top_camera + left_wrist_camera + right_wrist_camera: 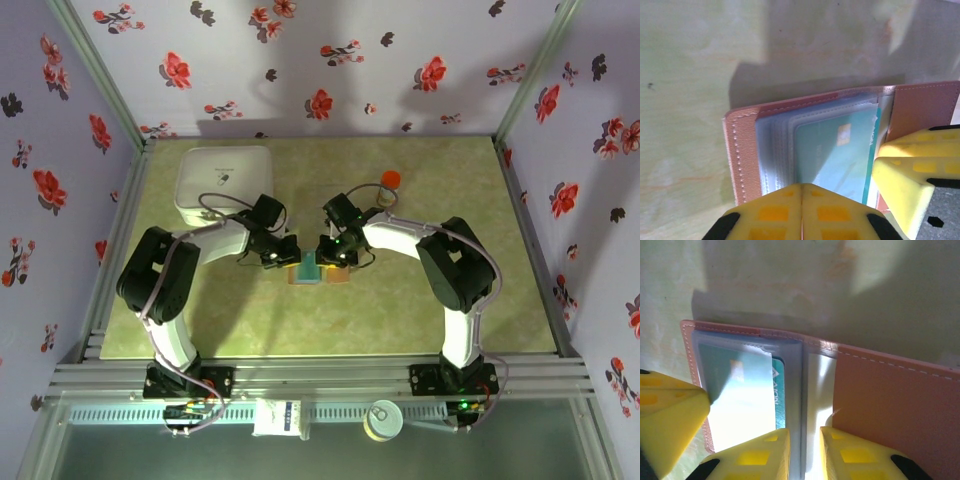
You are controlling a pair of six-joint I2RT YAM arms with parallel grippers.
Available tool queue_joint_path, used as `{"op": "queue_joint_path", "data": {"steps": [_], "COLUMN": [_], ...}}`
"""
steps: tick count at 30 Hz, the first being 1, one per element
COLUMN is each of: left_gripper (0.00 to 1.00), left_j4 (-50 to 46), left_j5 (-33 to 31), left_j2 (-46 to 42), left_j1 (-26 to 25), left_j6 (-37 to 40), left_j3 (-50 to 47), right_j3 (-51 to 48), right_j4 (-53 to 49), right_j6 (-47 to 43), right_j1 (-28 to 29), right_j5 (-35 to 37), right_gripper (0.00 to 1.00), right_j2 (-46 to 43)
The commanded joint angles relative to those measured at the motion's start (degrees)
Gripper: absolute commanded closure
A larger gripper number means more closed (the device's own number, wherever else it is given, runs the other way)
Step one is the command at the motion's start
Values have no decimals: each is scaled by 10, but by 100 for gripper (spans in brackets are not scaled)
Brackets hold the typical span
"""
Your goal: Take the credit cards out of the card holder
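**Left gripper closed, right gripper narrow, at card holder**

On the tabletop middle the card holder lay open, teal credit card inside a clear sleeve. Left gripper sat closed over that card; right jaws straddled the fold, grip unclear.

Card holder tan-pink; credit card teal; walls red-floral.

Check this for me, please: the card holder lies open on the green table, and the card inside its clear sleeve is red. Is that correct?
Not quite. The card holder lies open on the green table, but the card inside its clear sleeve is teal, not red. The left wrist view shows it.
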Motion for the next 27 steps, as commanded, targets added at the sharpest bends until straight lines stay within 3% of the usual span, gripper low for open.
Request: {"op": "queue_joint_path", "data": {"steps": [1,7,14,27], "left_gripper": [90,89,99,100], "left_j4": [2,-8,22,-4], "left_j5": [-14,-18,39,20], "left_j2": [-25,-43,-10,15], "left_j1": [9,9,9,9], "left_j6": [5,2,-3,8], "left_j3": [-10,-6,2,0], "right_j3": [10,-13,-32,-51], "right_j4": [-16,30,81,113], "right_j6": [-12,3,24,35], "right_j1": [-4,-6,-6,-10], "right_j5": [13,-22,-52,-80], "right_gripper": [76,74,73,80], "right_j2": [-9,-34,-30,-4]}}
